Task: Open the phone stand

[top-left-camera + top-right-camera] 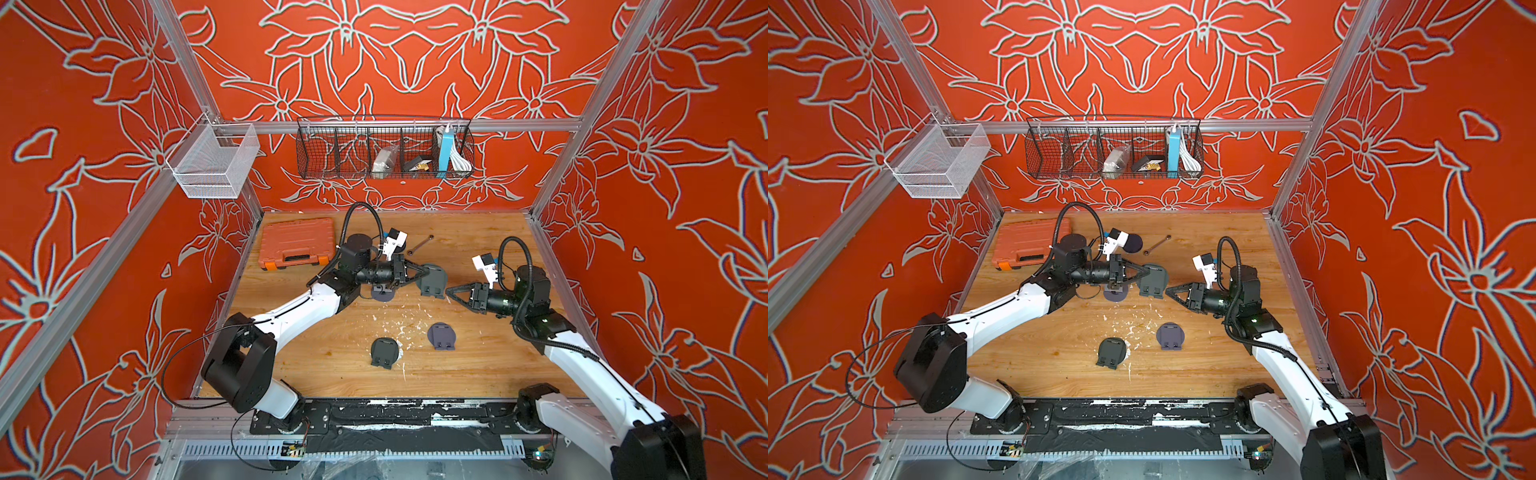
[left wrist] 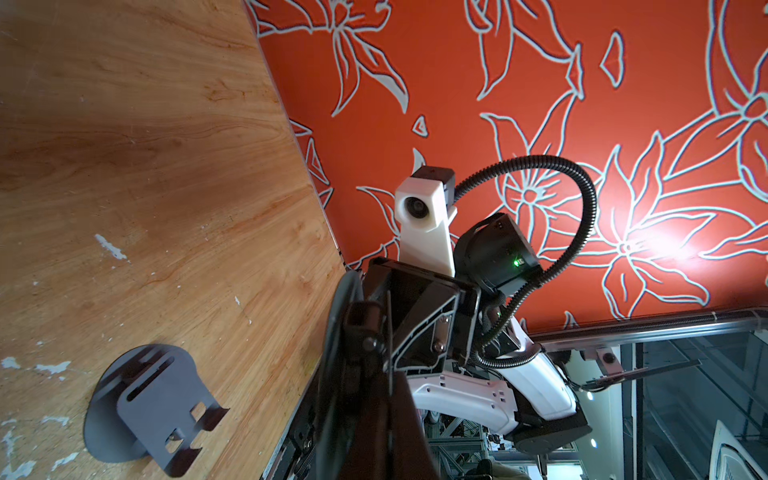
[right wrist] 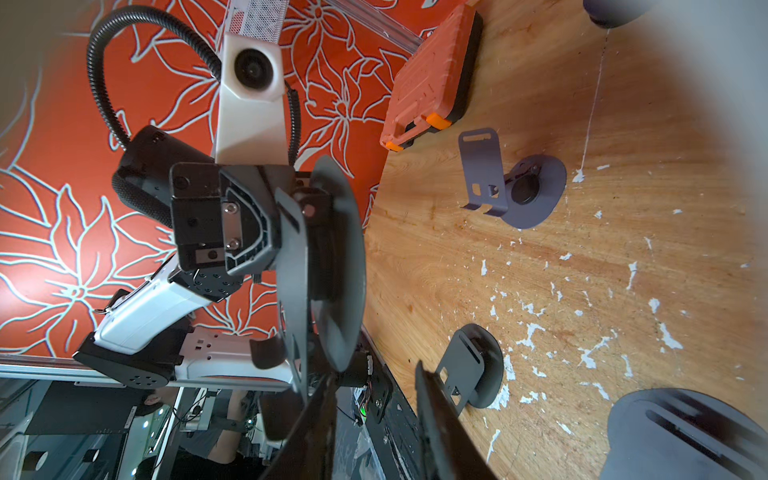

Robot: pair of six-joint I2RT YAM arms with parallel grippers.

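While held, stand [image 1: 434,283] (flat) points frontward.

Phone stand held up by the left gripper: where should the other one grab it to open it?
Probably the hooked end of its flat plate, coming from the side of the right gripper, opposite the shut left gripper. The phone stand hangs edge-on to it, and there the plate stands slightly off the round base.
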